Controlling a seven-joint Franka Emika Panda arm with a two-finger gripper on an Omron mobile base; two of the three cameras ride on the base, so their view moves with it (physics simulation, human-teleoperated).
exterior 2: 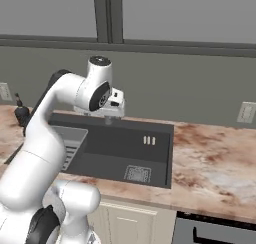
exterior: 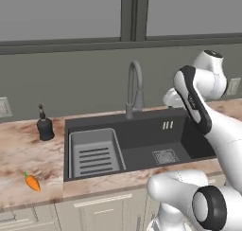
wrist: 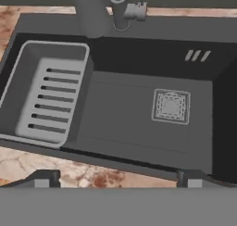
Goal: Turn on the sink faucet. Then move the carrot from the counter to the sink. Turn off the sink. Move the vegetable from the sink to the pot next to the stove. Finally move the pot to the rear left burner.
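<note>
Fingertips of the gripper (wrist: 115,179) stand wide apart with nothing between them, poised over the near rim of the sink (wrist: 139,33), where the grey rack (wrist: 44,97) sits at nine o'clock, the drain (wrist: 171,106) toward three and the faucet (wrist: 118,9) at twelve. No water shows, so the first job looks to be the faucet's small side lever (wrist: 135,10), stiff, smooth metal best nudged near its free end, not pinched. Over on the counter (exterior: 23,149), at eight o'clock from the basin, lies the carrot (exterior: 32,182): probably light, firm, tapered and prone to rolling, so grip across its thick middle.
</note>
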